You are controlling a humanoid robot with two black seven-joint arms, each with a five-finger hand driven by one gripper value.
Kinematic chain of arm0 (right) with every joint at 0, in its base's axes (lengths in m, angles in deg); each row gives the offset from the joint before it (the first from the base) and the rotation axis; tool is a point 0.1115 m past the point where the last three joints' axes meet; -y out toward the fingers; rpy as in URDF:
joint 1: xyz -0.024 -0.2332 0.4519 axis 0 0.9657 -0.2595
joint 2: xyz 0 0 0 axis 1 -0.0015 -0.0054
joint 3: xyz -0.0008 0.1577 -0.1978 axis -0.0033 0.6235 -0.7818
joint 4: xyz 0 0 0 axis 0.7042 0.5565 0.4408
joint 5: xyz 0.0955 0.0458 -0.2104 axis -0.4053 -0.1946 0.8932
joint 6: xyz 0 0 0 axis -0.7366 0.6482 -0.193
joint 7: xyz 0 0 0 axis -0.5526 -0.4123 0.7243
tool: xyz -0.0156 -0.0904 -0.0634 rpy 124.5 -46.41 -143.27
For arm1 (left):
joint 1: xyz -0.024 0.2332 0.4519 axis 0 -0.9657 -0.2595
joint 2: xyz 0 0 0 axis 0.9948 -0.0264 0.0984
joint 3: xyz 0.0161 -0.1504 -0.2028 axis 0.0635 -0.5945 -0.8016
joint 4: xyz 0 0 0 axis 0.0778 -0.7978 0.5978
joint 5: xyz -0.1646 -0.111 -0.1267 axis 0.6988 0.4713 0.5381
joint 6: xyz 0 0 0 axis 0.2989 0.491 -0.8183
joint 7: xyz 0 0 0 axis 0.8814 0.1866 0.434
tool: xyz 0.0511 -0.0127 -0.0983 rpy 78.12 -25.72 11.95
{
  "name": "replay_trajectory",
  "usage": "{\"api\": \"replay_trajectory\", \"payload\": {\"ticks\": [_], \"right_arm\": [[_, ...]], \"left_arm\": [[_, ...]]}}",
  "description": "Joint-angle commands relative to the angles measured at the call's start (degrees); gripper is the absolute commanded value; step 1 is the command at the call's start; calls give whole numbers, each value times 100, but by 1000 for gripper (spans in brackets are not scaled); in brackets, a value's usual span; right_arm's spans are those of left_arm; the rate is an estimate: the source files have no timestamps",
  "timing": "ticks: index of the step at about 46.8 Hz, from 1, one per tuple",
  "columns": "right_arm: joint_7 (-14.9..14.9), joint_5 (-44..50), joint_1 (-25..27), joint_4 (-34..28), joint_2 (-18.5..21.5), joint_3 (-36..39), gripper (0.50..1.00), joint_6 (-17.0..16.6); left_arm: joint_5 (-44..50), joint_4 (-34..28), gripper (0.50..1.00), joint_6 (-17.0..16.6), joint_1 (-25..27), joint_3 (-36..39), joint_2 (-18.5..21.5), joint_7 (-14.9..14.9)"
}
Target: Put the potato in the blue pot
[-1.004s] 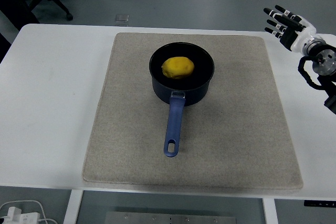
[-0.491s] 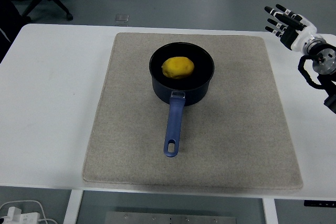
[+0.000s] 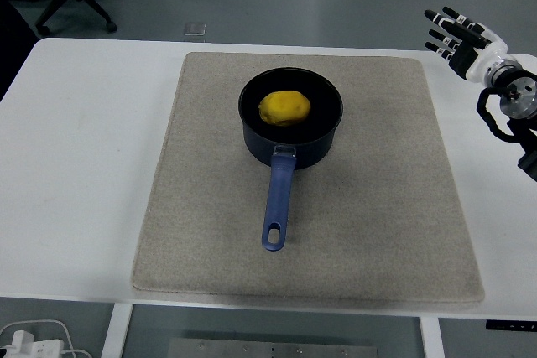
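"Where's the potato [image 3: 284,108]?"

"In the pot [image 3: 290,119], mid-mat [image 3: 201,207]. I'd call the job done."

"And the right hand [image 3: 457,37]?"

"Up at the table's far right edge, fingers spread, holding nothing. Best to pull it clear sideways, well away from the handle [image 3: 278,203], so nothing gets nudged."

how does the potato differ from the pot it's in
The potato is yellow and a rounded lump; the blue pot is dark blue, a hollow round vessel with a long handle pointing toward the table's near edge. The pot is much wider and holds the potato. Both sit on the beige mat.
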Motion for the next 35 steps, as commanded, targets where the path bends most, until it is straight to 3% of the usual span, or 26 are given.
{"api": "replay_trajectory", "payload": {"ticks": [1, 27, 35], "right_arm": [[0, -1, 9, 0, 0, 10, 903, 6], [26, 69, 52, 0, -17, -7, 903, -21], [483, 95, 52, 9, -35, -78, 903, -74]], "left_arm": [[0, 11, 996, 0, -7, 0, 0, 0], [0, 11, 996, 0, 2, 0, 0, 0], [0, 3, 996, 0, 20, 0, 0, 0]]}}
